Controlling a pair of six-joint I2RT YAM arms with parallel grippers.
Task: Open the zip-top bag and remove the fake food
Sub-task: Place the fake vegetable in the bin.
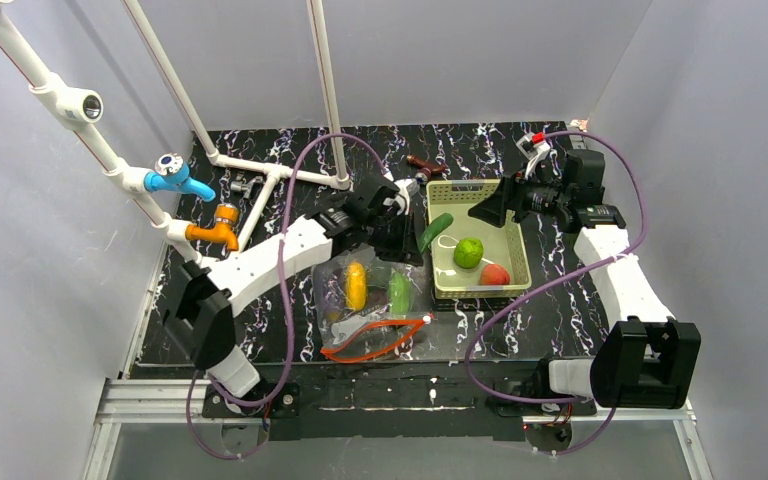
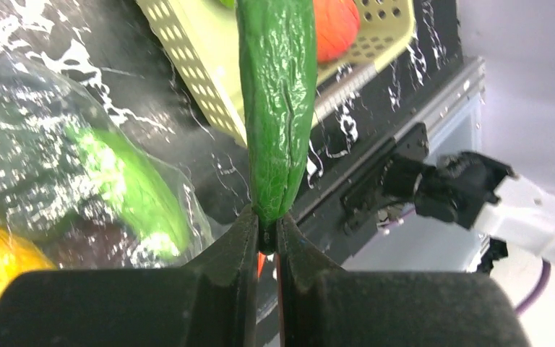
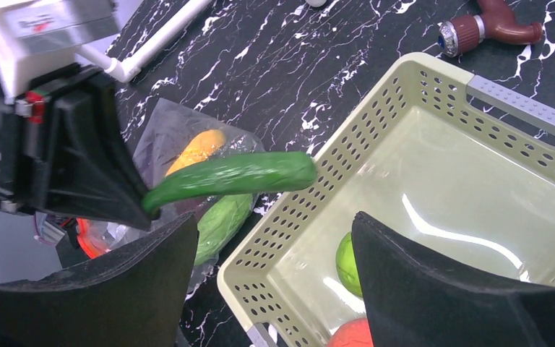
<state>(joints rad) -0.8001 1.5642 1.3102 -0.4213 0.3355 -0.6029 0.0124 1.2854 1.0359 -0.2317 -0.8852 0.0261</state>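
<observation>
Whole setup sits on a black, white-veined marble-look table [image 1: 470,145]. Biggest thing on it is the yellow-green perforated plastic basket [image 1: 480,291] at right-centre. It's pretty clearly the drop-off spot, since a green round fruit [image 1: 468,252] and a red-orange tomato [image 1: 495,274] already lie in it.

Just left of it the clear crinkly zip-top bag [image 1: 375,320] lies flat. Its red-orange zipper strip [image 1: 375,340] curls apart at the near edge, so I'd call the mouth open. A yellow piece [image 1: 356,285] and a light green piece [image 1: 399,292] sit inside, so the job looks maybe half done.

The left gripper [image 2: 266,224] is clamped tight on the very end of a long green plastic cucumber [image 2: 278,108]. It's held out like a stick so the far tip reaches the basket's rim: in the air, out of the bag, not in the basket yet.

The right gripper [image 3: 274,231] hangs over the basket with its jaws spread wide and nothing in them. Parked out of the way, I guess.
</observation>
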